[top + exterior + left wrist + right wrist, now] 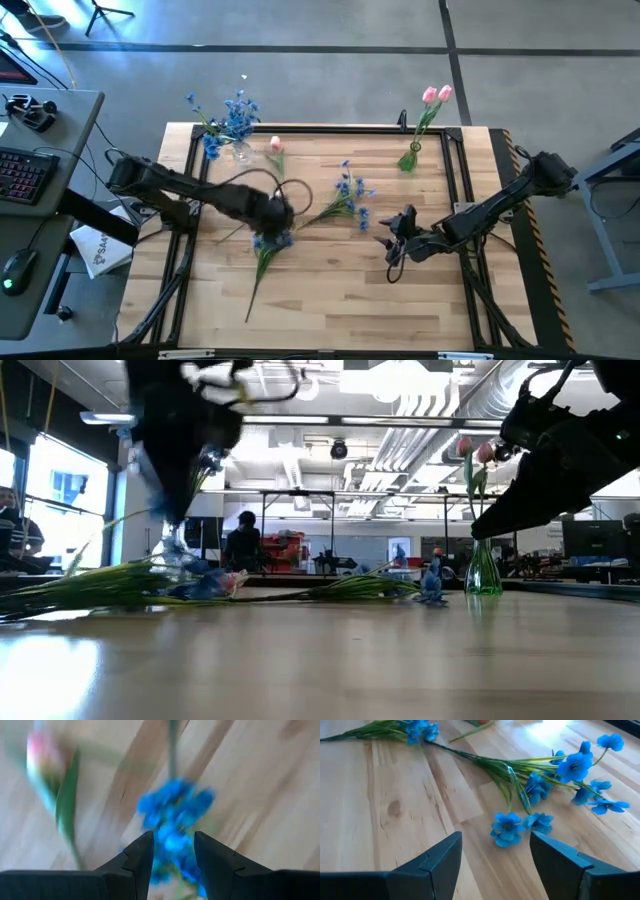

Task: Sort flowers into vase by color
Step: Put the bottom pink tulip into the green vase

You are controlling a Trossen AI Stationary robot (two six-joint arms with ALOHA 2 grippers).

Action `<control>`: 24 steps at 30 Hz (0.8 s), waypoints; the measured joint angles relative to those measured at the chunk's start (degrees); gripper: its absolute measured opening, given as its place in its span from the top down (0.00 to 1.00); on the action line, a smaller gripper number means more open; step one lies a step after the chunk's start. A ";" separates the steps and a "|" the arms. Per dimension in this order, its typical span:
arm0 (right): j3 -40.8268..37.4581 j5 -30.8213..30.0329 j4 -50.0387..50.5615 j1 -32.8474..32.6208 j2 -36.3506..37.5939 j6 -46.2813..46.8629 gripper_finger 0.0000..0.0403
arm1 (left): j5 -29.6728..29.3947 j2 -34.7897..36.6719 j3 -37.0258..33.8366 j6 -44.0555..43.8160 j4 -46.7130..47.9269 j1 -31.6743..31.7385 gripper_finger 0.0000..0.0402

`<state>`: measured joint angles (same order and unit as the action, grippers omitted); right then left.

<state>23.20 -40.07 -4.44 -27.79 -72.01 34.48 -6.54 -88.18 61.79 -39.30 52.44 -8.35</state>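
Hovering over the table [330,290], the left end effector [277,222] stood part-open above a blue flower [175,812], a pink tulip [42,755] beside it. The right end effector [495,857] stood part-open, empty, near blue blossoms [507,827].

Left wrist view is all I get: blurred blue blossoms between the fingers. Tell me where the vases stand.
Observer: A clear glass vase holding blue flowers stands at the table's far edge, on the left arm's side.
Operator: Now the other one.
Observer: A slim green glass vase with two pink tulips stands at the same edge, toward the right arm's side.
Operator: Report the right gripper.
Observer: The right gripper hangs open beside a loose blue-blossom spray lying mid-table.
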 joint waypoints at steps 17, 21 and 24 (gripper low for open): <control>0.00 -0.13 -0.22 0.00 -0.02 -1.51 0.42 | -8.34 0.31 -11.46 -12.54 4.44 1.29 0.67; 0.00 -0.13 -0.49 0.00 -0.02 -1.51 0.42 | -9.07 0.32 -13.56 -10.10 -0.22 4.81 0.69; 0.00 -0.12 -0.53 0.00 -0.02 -1.50 0.42 | -8.18 0.28 -16.27 -8.02 -6.00 7.21 0.73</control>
<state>23.20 -40.19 -4.97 -27.79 -72.03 32.98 -14.72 -87.90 45.52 -47.31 46.44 -1.13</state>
